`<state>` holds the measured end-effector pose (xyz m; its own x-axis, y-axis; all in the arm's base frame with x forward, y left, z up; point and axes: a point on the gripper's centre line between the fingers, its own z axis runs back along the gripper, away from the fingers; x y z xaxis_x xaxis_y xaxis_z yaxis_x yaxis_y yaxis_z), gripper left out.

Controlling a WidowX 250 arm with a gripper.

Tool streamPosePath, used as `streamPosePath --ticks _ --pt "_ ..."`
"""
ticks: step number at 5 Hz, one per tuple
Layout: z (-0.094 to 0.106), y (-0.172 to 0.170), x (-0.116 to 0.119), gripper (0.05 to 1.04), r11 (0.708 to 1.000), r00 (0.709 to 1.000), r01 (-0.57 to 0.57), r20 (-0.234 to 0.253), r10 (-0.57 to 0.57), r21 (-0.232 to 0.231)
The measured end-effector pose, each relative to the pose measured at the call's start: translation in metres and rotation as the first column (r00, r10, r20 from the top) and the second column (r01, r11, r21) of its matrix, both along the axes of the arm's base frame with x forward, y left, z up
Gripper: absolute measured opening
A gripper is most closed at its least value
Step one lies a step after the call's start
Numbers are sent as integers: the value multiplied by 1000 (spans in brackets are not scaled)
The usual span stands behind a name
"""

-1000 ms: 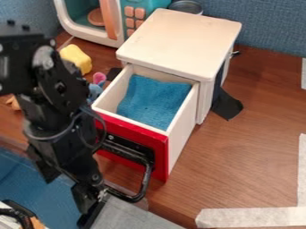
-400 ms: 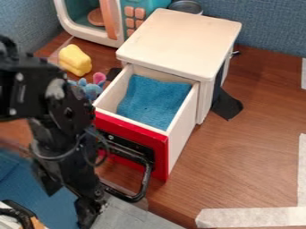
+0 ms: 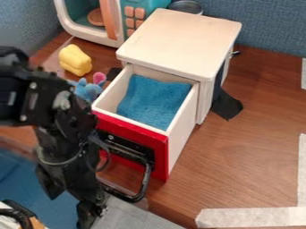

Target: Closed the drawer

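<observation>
Across a brown wood-grain tabletop (image 3: 257, 134), see a red-fronted drawer (image 3: 134, 128) standing open from a white cabinet (image 3: 179, 40), with blue cloth (image 3: 155, 100) inside and a black handle (image 3: 145, 181) in front. Just left of that handle, at lower left, find the black gripper (image 3: 91, 212), pointing down; cannot tell how far open, or whether holding anything. Farther out, see a blue-and-pink toy (image 3: 90, 91), a yellow object (image 3: 74, 60), a toy microwave (image 3: 148, 5) and pale tape (image 3: 257, 217).
</observation>
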<state>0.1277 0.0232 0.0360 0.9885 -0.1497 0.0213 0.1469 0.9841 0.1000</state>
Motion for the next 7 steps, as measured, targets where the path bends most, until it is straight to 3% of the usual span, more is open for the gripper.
streamPosePath --ticks 2,7 --pt "-2 1 2 1001 1000 1000 -1 1 1 2" --pt "-6 0 28 1000 997 998 -61 -4 61 -46"
